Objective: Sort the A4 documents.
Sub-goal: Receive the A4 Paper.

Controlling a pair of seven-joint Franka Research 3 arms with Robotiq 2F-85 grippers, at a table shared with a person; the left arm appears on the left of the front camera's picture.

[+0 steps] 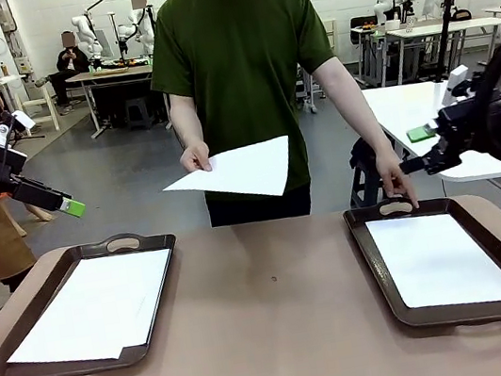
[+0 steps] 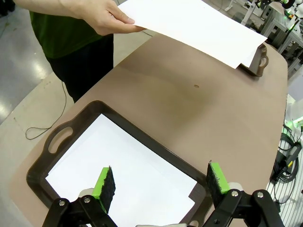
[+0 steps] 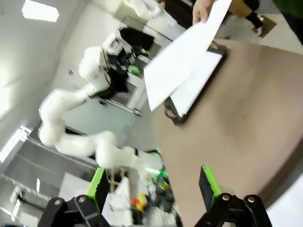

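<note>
The broad brown counter (image 1: pixel 282 326) runs out of the front view at its bottom and sides, so I cannot see its near edge. On it sit two dark brown handled trays, well apart. The left tray (image 1: pixel 24 324) holds white A4 sheets (image 1: pixel 98 308) lying flat; one near corner looks folded or offset, and I cannot count how many are stacked. My left wrist view cuts this tray off at the bottom behind my own fingers. The right tray (image 1: pixel 373 269) holds more white sheets (image 1: pixel 439 261), again an uncertain number.

A person in a dark green T-shirt (image 1: pixel 238 47) stands at the far side. One hand (image 1: pixel 194 157) holds a single white A4 sheet (image 1: pixel 234 171) in the air above the counter's far edge, tilted, touching nothing else. In my right wrist view that sheet hides part of the left tray. The other hand (image 1: pixel 398 186) rests its fingertips on the right tray's far handle.

My left fingers (image 2: pixel 160 182) hang released above the left tray, grasping nothing. My right fingers (image 3: pixel 154 184), blurred, are spread apart and empty, above the counter's right side.
</note>
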